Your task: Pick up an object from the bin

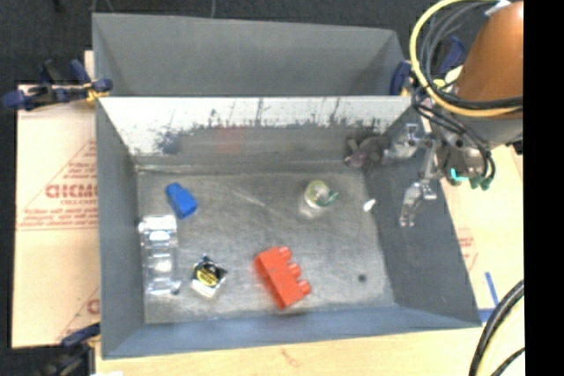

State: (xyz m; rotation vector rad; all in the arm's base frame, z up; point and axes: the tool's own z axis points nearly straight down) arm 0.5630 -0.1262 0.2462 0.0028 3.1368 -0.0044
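Observation:
My gripper [410, 211] hangs over the right side of the bin, above the sloping right wall, and nothing shows in it. The nearest loose thing is a dark grey-brown object just to its left, with a small white scrap [370, 205] nearby on the bin floor. Further left lies a small round clear object with a green part [317, 196]. A red toy brick with studs [282, 277] lies tilted near the front of the floor, well left of and below the gripper.
A blue cap-like piece [181, 200], a clear plastic package [159, 255] and a small black and yellow tape measure [207, 276] lie on the left side of the floor. The arm with its orange cover and cables stands over the bin's right rim.

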